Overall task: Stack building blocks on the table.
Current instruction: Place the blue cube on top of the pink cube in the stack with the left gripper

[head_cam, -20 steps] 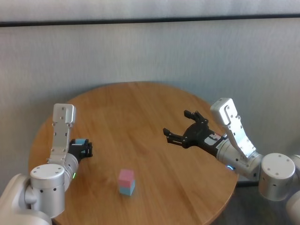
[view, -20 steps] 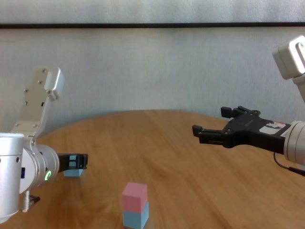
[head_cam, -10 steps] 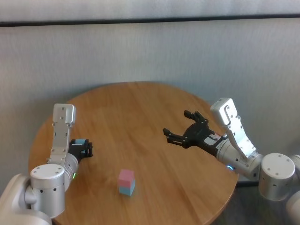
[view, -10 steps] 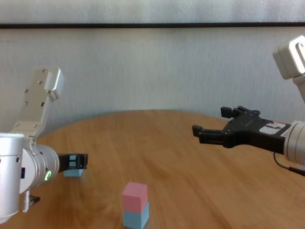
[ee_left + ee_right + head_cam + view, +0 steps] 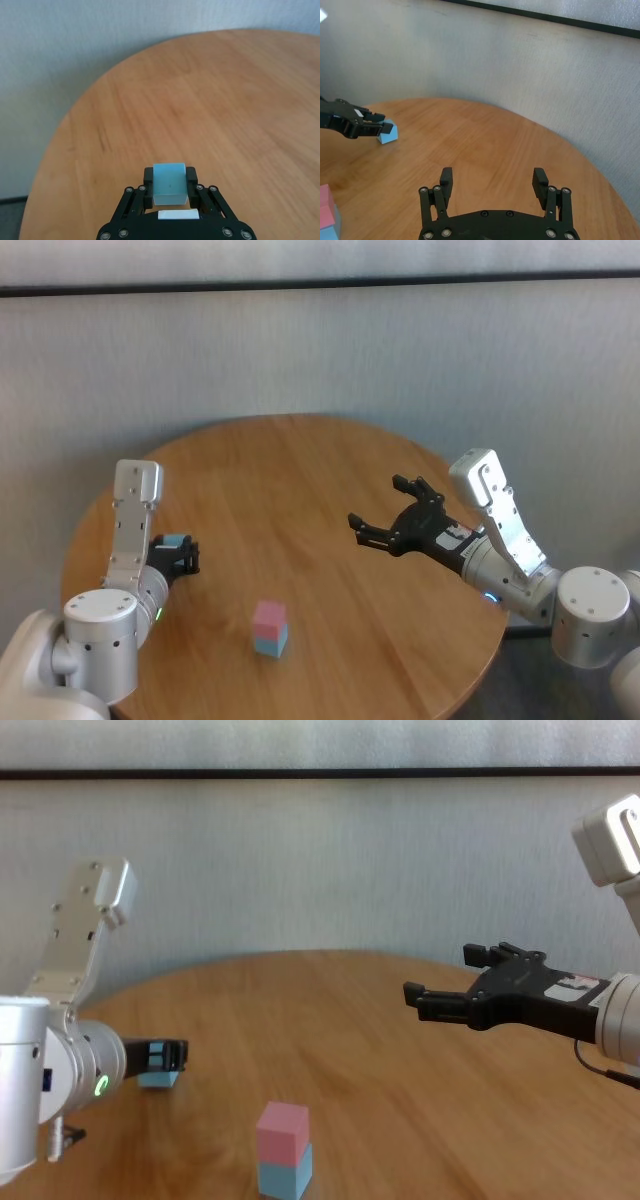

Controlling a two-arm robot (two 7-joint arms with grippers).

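Observation:
At the left side of the round wooden table point(image 5: 300, 465), my left gripper point(image 5: 180, 554) is shut on a light blue block point(image 5: 170, 184), low at the table top. That same block point(image 5: 388, 133) shows between the black fingers in the left wrist view. Near the table's front, a pink block point(image 5: 269, 618) sits squarely on a second light blue block point(image 5: 272, 643). My right gripper point(image 5: 376, 501) hovers open above the table's right half, with nothing between its fingers, well apart from the two-block stack point(image 5: 284, 1155).
The table edge curves close behind the left gripper, and a grey wall point(image 5: 320, 350) stands behind the table. Bare wood point(image 5: 340, 1030) lies between the stack and both grippers.
My left arm has shifted very slightly, with the light blue block still between its fingers. The right arm and the stack have not moved.

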